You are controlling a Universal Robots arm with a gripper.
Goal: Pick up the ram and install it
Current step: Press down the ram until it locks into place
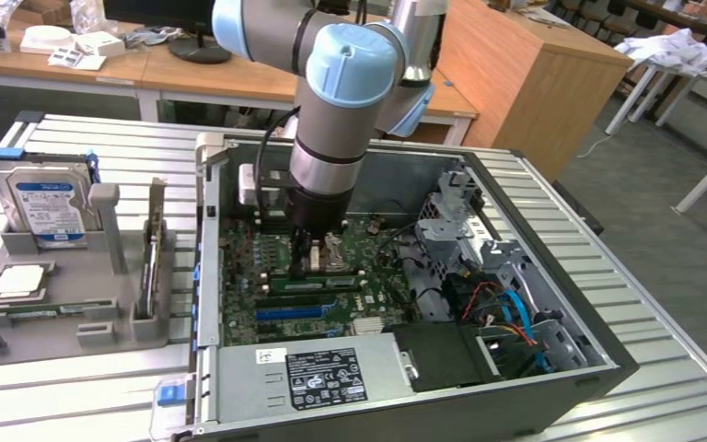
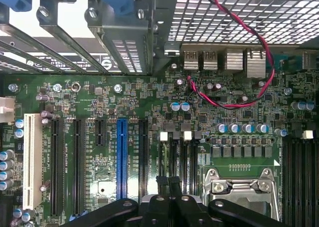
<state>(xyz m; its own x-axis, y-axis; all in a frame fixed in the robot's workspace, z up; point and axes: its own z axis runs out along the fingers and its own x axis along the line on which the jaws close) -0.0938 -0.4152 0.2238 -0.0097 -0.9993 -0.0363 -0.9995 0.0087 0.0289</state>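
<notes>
End effector (image 1: 310,247): fingers together, inside open computer case (image 1: 574,364), over motherboard (image 2: 149,107) | ram (image 1: 313,284): green stick directly beneath end effector, seated in slot | long axis: crosswise to fingers

Green motherboard (image 2: 149,112), one blue slot (image 2: 122,157), white slot (image 2: 32,160), red-black twisted wire (image 2: 249,53), blue-labelled silver hard drive (image 1: 44,204)
</notes>
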